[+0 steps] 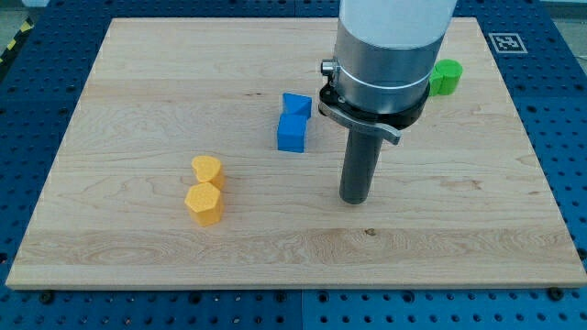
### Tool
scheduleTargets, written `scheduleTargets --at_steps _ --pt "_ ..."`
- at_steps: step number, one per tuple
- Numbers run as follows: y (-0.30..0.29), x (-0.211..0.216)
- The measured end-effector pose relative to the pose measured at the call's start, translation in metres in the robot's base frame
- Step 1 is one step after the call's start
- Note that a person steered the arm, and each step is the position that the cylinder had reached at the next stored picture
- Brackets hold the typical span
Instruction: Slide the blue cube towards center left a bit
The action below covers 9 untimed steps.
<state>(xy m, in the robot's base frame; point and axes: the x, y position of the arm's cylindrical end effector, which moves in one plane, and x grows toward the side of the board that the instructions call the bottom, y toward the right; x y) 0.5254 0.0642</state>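
Note:
A blue cube (291, 134) sits near the middle of the wooden board (138, 110). A second blue block (296, 104), of a less regular shape, touches it on the side toward the view's top. My tip (354, 199) rests on the board to the view's right of the blue cube and a little lower, about a block's width clear of it. The rod hangs from the grey arm body (390, 46), which hides part of the board toward the view's top.
Two yellow blocks stand at the lower left, a heart-like one (207, 170) above a hexagonal one (204, 203), touching. A green cylinder (447, 76) sits at the upper right, partly behind the arm. A fiducial tag (503, 41) marks the top right corner.

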Motion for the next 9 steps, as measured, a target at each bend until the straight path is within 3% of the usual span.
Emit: scheduleTargets --at_steps 3,6,9 --pt "0.000 -0.079" --pt "-0.013 -0.089" --pt "-0.063 -0.081"
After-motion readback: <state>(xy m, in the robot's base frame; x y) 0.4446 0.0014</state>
